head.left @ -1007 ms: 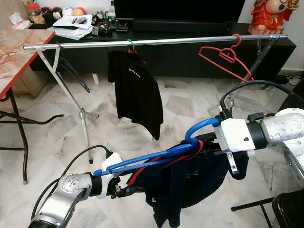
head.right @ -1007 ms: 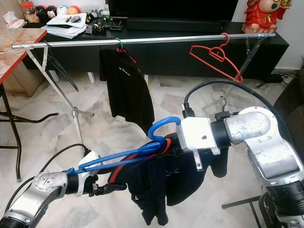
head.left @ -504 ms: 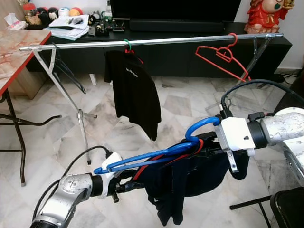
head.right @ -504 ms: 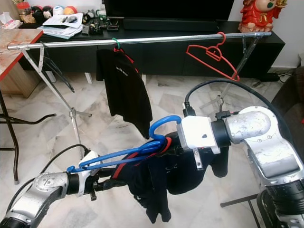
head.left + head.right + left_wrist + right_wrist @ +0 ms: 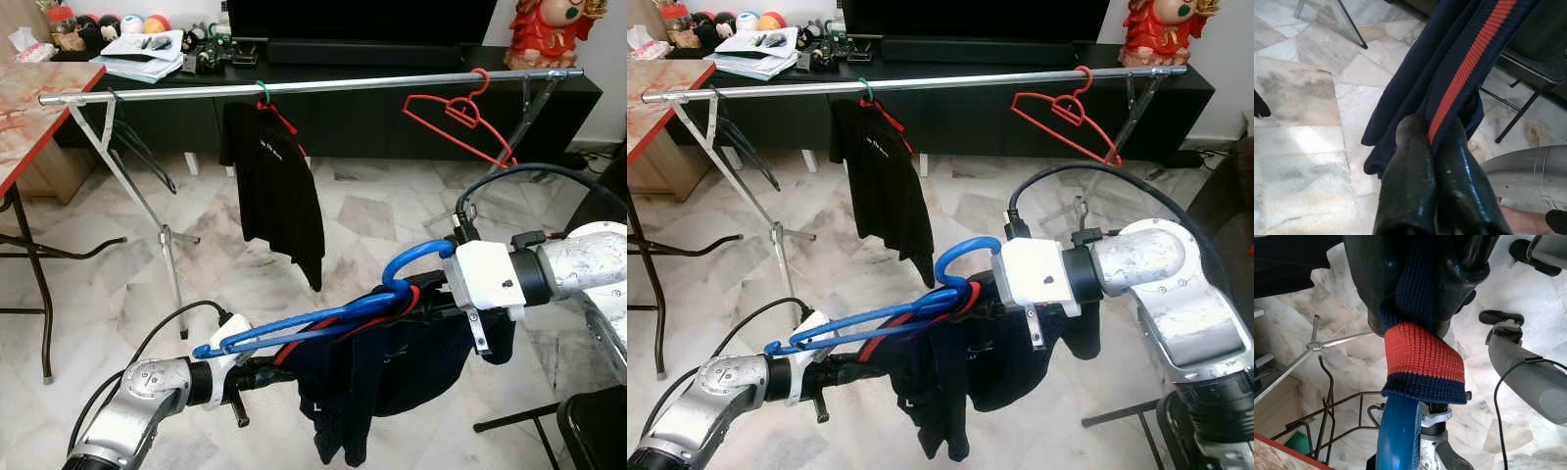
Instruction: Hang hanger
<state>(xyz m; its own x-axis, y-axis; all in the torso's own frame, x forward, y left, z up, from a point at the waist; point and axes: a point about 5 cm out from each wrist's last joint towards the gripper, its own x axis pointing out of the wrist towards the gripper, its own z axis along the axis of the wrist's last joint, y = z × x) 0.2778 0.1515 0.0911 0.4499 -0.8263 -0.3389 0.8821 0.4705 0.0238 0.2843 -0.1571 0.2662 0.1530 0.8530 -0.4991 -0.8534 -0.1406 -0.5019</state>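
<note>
The right gripper's black fingers (image 5: 1449, 279) pinch the navy knitted garment with a red stripe (image 5: 1422, 360), and their tips show. The garment covers only part of the blue plastic hanger's (image 5: 323, 318) lower bar. Small print on the hanging black T-shirt (image 5: 279, 191) is unreadable (too small).

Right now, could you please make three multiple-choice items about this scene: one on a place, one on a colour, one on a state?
1. Where does the empty red wire hanger hang?
A. on the silver metal rail
B. on the table
C. on the floor

2. What colour is the plastic hanger carrying the dark navy garment with a red stripe?
A. green
B. blue
C. white

3. What is the left tool doing?
A. hanging open
B. touching the rail
C. shut on the garment

Answers: 1 A, its hook sits over the rail. 2 B, its hook and arm are blue. 3 C, its fingers pinch the striped fabric.
</note>
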